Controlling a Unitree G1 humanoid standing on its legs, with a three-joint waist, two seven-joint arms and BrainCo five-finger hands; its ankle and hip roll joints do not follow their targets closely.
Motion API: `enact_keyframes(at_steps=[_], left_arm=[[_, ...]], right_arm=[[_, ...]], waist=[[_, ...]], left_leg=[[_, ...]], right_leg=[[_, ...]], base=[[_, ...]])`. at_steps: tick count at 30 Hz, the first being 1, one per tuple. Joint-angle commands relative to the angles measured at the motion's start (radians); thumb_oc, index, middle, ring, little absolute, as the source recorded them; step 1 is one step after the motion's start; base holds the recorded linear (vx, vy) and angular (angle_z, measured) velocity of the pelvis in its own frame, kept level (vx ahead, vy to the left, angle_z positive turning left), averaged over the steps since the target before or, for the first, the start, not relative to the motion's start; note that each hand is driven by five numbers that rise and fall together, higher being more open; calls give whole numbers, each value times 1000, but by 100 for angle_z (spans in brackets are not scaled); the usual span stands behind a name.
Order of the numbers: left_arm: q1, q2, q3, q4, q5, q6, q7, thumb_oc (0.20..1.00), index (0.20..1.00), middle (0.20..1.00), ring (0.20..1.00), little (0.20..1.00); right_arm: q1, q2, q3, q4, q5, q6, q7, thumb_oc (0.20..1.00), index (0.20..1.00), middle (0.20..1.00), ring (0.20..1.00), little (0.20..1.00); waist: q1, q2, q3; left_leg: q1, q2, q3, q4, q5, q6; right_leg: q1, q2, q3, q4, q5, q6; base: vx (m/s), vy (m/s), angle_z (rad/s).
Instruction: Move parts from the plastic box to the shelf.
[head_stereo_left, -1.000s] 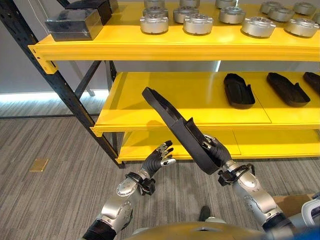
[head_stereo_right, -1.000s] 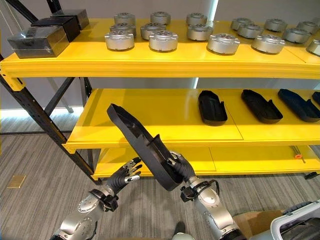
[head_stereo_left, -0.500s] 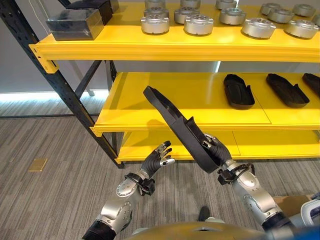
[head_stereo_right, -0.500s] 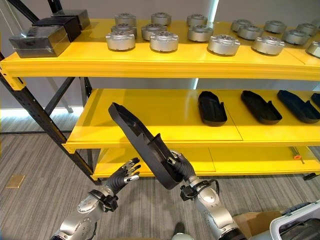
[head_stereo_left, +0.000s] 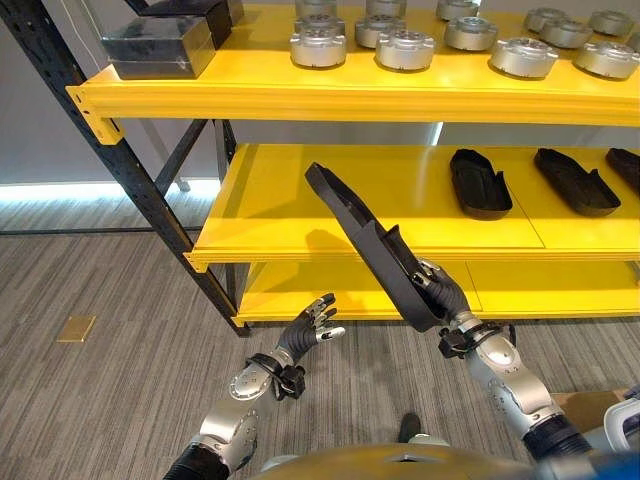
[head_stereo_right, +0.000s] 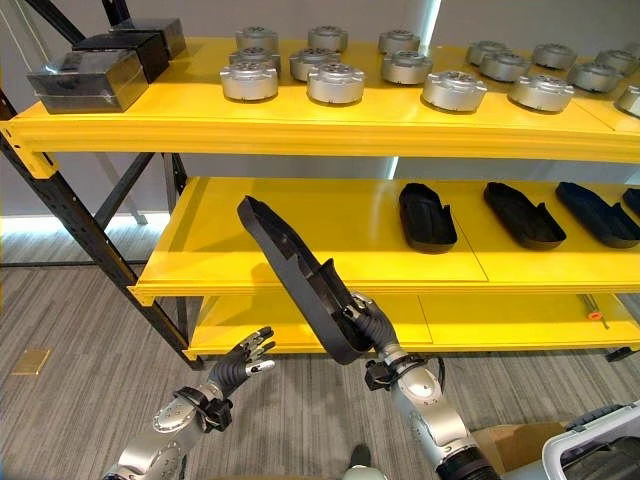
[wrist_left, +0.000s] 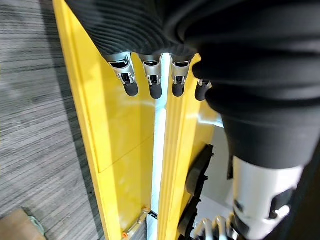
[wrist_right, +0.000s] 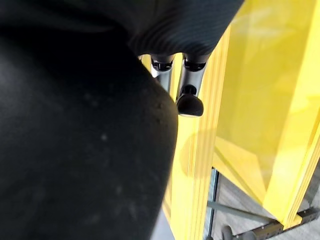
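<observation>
- Tall yellow steel shelf rack (head_stereo_left: 330, 100) w/ dark uprights: the target. Mid board (head_stereo_right: 330, 262) bare along its left half & front edge, so there's room for the next part.
- Long black moulded plastic tray-shaped part (head_stereo_right: 300, 280): the task's thing. It's in the air in front of the mid board's front edge, tilted steeply, upper end leaning toward the board's left half, lower end in the right hand. Probably angled that way to go in nose-first over the front lip.
- Four similar black tray parts (head_stereo_right: 428, 216) lie flat in a row on the mid board's right half, so the new one likely goes to their left.
- Round silver metal discs (head_stereo_left: 405, 48) sit in rows on the top board, dark rectangular blocks (head_stereo_left: 160, 45) at its left corner. Not part of this move.
- Right hand (head_stereo_right: 370, 322): fingers wrapped around the part's lower end, gripping it from below so the long end stays free.
- Left hand (head_stereo_left: 308, 331): low, below the shelf's front edge, fingers relaxed & spread, holding nothing; apart from the part, maybe ready to steady it.
</observation>
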Motion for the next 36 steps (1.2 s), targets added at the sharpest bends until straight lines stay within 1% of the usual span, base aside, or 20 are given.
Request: enact_keyframes(at_steps=[1, 2, 3, 5, 7, 8, 10, 11, 12, 14, 17, 20, 23, 24, 25, 26, 32, 34, 35, 36], left_arm=[[-31, -8, -12, -49, 22, -67, -5, 1000, 1000, 1000, 1000, 1000], [-34, -7, -13, -46, 28, -71, 7, 1000, 1000, 1000, 1000, 1000], [-38, -7, -16, -44, 27, -71, 13, 1000, 1000, 1000, 1000, 1000], [-49, -8, -18, -39, 14, -62, 14, 1000, 1000, 1000, 1000, 1000], [-55, -12, -22, -35, 11, -57, 11, 1000, 1000, 1000, 1000, 1000], [-51, -13, -24, -35, 18, -54, 2, 1000, 1000, 1000, 1000, 1000], [-47, -12, -26, -33, 21, -56, 0, 1000, 1000, 1000, 1000, 1000], [-42, -10, -27, -29, 23, -60, -3, 1000, 1000, 1000, 1000, 1000], [-25, -5, -29, -26, 25, -70, -16, 1000, 1000, 1000, 1000, 1000], [-13, -1, -36, -38, 39, -71, -25, 1000, 1000, 1000, 1000, 1000], [-10, 1, -58, -46, 51, -73, -21, 1000, 1000, 1000, 1000, 1000], [-13, -3, -69, -50, 35, -74, 5, 1000, 1000, 1000, 1000, 1000], [1, -31, -74, -49, 34, -87, 10, 1000, 1000, 1000, 1000, 1000], [2, -33, -75, -48, 37, -88, 9, 1000, 1000, 1000, 1000, 1000], [-2, -40, -78, -47, 40, -90, 15, 1000, 1000, 1000, 1000, 1000], [-4, -44, -82, -42, 39, -97, 17, 1000, 1000, 1000, 1000, 1000], [-36, -65, -84, -24, 27, -109, 16, 1000, 1000, 1000, 1000, 1000], [-42, -64, -89, -17, 29, -113, 19, 1000, 1000, 1000, 1000, 1000], [-55, -65, -98, 1, 28, -123, 20, 1000, 1000, 1000, 1000, 1000], [-57, -65, -100, -1, 30, -122, 21, 1000, 1000, 1000, 1000, 1000]], right_arm=[[-138, 16, -44, -29, 46, -81, 2, 200, 200, 200, 200, 200], [-144, 19, -47, -19, 51, -79, 11, 200, 200, 200, 200, 200], [-150, 18, -48, -11, 55, -78, 14, 200, 200, 200, 200, 200], [-156, 15, -52, -4, 58, -73, 9, 200, 200, 200, 200, 200], [-155, 18, -60, -6, 52, -64, 0, 200, 200, 200, 200, 200], [-152, 20, -77, -6, 50, -55, -8, 200, 200, 200, 200, 200], [-150, 19, -84, -3, 53, -53, -8, 200, 200, 200, 200, 200], [-148, 19, -89, -1, 56, -53, -8, 200, 200, 200, 200, 200], [-138, 18, -105, 2, 58, -52, -5, 200, 200, 200, 200, 200], [-134, 21, -114, 8, 52, -53, -7, 200, 200, 200, 200, 200], [-130, 7, -119, 11, 46, -65, -21, 200, 200, 200, 200, 200], [-142, -1, -103, 10, 33, -67, -48, 200, 200, 200, 200, 200], [-149, -15, -78, 0, 2, -59, -58, 200, 200, 200, 200, 200], [-148, -16, -77, -2, 0, -58, -58, 200, 200, 200, 200, 200], [-150, -25, -70, -6, -7, -54, -58, 200, 200, 200, 200, 200], [-148, -30, -67, -8, -9, -53, -58, 200, 200, 200, 200, 200], [-142, -47, -68, -17, -36, -62, -50, 200, 200, 200, 200, 200], [-140, -47, -68, -19, -36, -62, -51, 200, 200, 200, 200, 200], [-129, -52, -71, -19, -29, -71, -43, 200, 200, 200, 200, 200], [-121, -51, -74, -23, -30, -74, -43, 200, 200, 200, 200, 200]], waist=[[-2, 52, 49], [-3, 57, 62], [-7, 55, 70], [-22, 49, 77], [-35, 43, 77], [-44, 34, 77], [-45, 32, 77], [-47, 33, 75], [-50, 23, 80], [-51, 21, 83], [-61, 24, 80], [-59, 26, 73], [-59, 36, 33], [-60, 37, 30], [-62, 40, 21], [-63, 51, 18], [-73, 67, 3], [-76, 69, 1], [-83, 68, -7], [-84, 66, -6]], left_leg=[[-14, -85, -55, -35, -5, 104], [-7, -83, -40, -35, -6, 103], [1, -89, -41, -35, -14, 103], [4, -96, -48, -35, -11, 102], [11, -107, -64, -35, -21, 98], [20, -119, -79, -35, -34, 94], [24, -121, -82, -35, -39, 92], [33, -120, -91, -35, -54, 88], [42, -124, -86, -35, -58, 88], [54, -122, -87, -35, -68, 88], [63, -118, -96, -35, -59, 88], [62, -105, -78, -14, -66, 85], [80, -84, -58, 24, -95, 67], [80, -82, -56, 28, -97, 65], [69, -68, -50, 75, -85, 52], [65, -51, -58, 112, -79, 40], [-7, -7, -54, 345, 40, -24], [-16, 2, -51, 388, 63, -36], [-43, 36, -31, 509, 134, -75], [-64, 51, -22, 579, 157, -89]], right_leg=[[49, 10, -64, 320, -151, 68], [15, -5, -92, 369, -128, 70], [1, 0, -86, 363, -126, 76], [-24, 42, -69, 268, -97, 61], [-27, 66, -40, 178, -78, 66], [-32, 64, -11, 67, -21, 78], [-35, 58, -5, 31, 5, 85], [-38, 53, 9, 8, 16, 100], [-57, 28, 21, -50, 85, 109], [-75, 17, 33, -72, 110, 117], [-53, 38, 59, -87, 75, 105], [-34, 49, 34, -61, 19, 86], [11, 77, -6, -44, -60, 23], [13, 79, -8, -44, -64, 19], [28, 94, -14, -41, -89, -3], [43, 109, -10, -39, -113, -6], [82, 163, -17, -36, -186, -80], [85, 170, -23, -34, -198, -93], [98, 188, -42, -35, -229, -128], [106, 193, -47, -38, -240, -141]], base=[[79, 144, -46], [58, 106, -41], [98, 88, -27], [106, -21, -9], [186, -90, 17], [224, -119, 34], [197, -89, 39], [253, -147, 33], [334, -200, 26], [256, -176, 19], [272, -183, 31], [296, -234, 34], [371, -279, 1], [338, -279, -6], [303, -221, -9], [320, -262, -8], [197, -237, -12], [106, -227, -15], [131, -316, 2], [159, -364, 17]])
